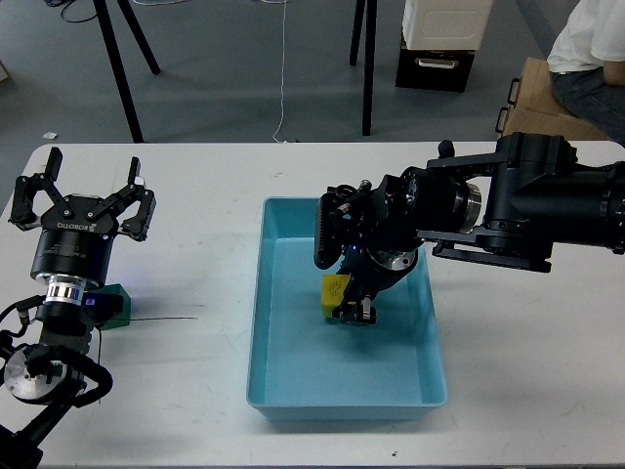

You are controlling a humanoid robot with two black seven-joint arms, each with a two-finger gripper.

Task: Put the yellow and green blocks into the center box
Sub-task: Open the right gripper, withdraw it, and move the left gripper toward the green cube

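The blue center box (pixel 264 322) sits in the middle of the white table. My right gripper (pixel 354 309) reaches down into the box and is shut on the yellow block (pixel 334 292), which hangs low near the box floor. The green block (pixel 116 304) lies on the table at the left, partly hidden behind my left arm's wrist. My left gripper (pixel 84 191) is open and empty, its fingers spread wide, just beyond the green block.
The right arm's thick black body (pixel 527 200) spans the table to the right of the box. Beyond the table's far edge are tripod legs (pixel 122 68), a white and black case (pixel 439 44) and a seated person (pixel 586 59).
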